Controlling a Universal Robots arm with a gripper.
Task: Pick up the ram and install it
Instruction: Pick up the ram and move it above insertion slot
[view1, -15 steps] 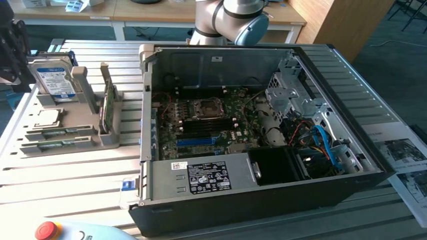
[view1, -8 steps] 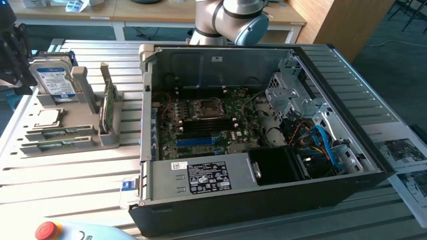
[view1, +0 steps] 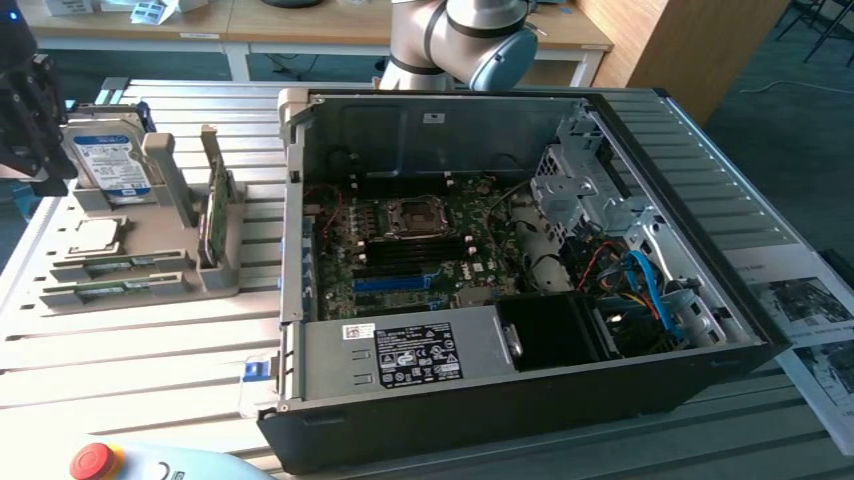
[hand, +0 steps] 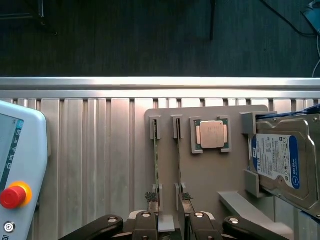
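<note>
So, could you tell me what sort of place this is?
Probably a robotics lab bench for PC assembly: an open computer case, a grey parts fixture and a teach pendant.

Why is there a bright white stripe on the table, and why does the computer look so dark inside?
Wrist view: light glares off the table's metal edge; the floor beyond is dark. Exterior view: the computer case's tall walls shade the motherboard, while the table around it is brightly lit.

ram (hand: 178, 162) (view1: 120, 264), long narrow green circuit-board stick, seen edge-on, standing on its long edge, ends seated in grey holder (hand: 210, 175) slots, between CPU (hand: 211, 135) and second like stick (hand: 156, 160)
</note>
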